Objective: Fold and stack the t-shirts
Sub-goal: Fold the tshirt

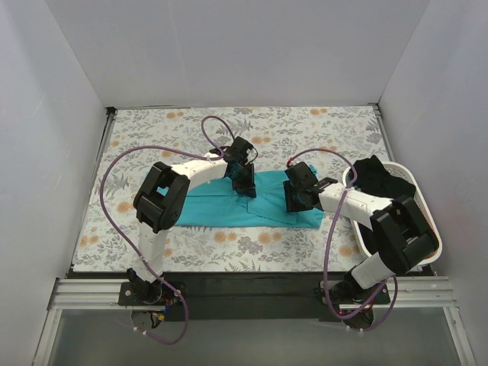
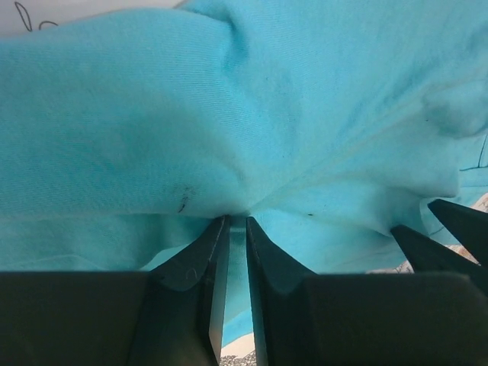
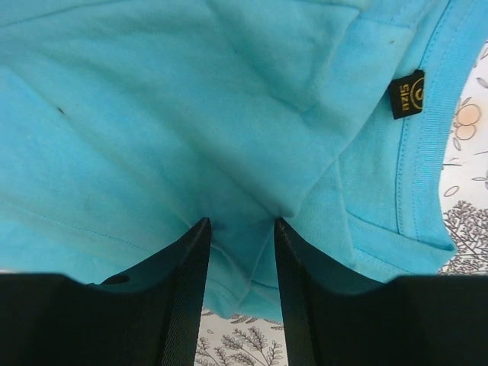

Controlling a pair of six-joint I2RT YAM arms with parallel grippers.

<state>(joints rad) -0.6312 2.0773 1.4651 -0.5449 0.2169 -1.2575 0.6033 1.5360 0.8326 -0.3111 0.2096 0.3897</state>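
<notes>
lying across the middle of the floral cloth (image 1: 305,130), the teal t-shirt (image 1: 217,211) is under both grippers: left gripper (image 2: 236,223) nearly closed on a fold near its middle, right gripper (image 3: 242,226) narrow around bunched fabric near its right end.

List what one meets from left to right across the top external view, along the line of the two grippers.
left gripper → right gripper → white basket. The teal t-shirt spans both grippers, so it is left out.
</notes>
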